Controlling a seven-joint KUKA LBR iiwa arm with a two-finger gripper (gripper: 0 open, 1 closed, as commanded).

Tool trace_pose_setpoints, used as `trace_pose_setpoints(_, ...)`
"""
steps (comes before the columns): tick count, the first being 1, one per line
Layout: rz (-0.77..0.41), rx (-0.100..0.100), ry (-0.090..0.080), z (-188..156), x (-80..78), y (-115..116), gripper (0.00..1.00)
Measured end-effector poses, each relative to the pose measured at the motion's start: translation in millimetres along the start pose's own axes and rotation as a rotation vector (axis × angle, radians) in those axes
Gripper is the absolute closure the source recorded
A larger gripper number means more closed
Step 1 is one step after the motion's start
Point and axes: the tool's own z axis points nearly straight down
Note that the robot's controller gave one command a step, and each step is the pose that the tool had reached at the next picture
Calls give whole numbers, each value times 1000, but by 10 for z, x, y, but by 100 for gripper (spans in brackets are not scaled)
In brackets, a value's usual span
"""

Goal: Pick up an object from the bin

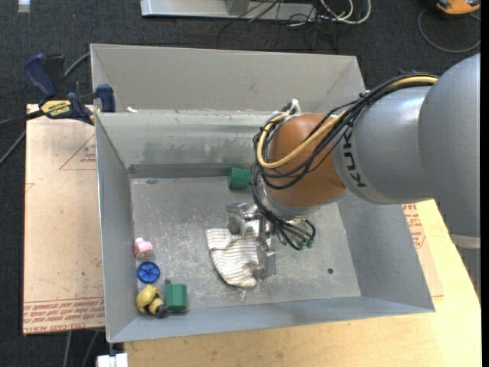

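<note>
Arm (pixel 412 144) hangs its tool (pixel 256 243) over white cloth (pixel 229 266) in grey bin (pixel 114 220).

Robotics lab, KUKA arm (pixel 412 144), loose cables (pixel 336 6)

Black letters, "KU", the visible start of a brand name, run down the big grey rounded metal arm link (pixel 412 144) just beside its orange dome-shaped cover (pixel 306 159). Nothing else is legible.

Two green blocks: one block (pixel 238 178) at the bin's (pixel 114 205) back wall, one block (pixel 176 297) front left. One cloth (pixel 233 262), one pink piece (pixel 143 246), one blue cap (pixel 147 271), one yellow toy (pixel 149 300).
</note>
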Motion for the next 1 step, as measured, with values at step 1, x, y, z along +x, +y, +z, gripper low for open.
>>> trace_pose_setpoints(1, 40, -1, -4, -3, 25, -4, 0)
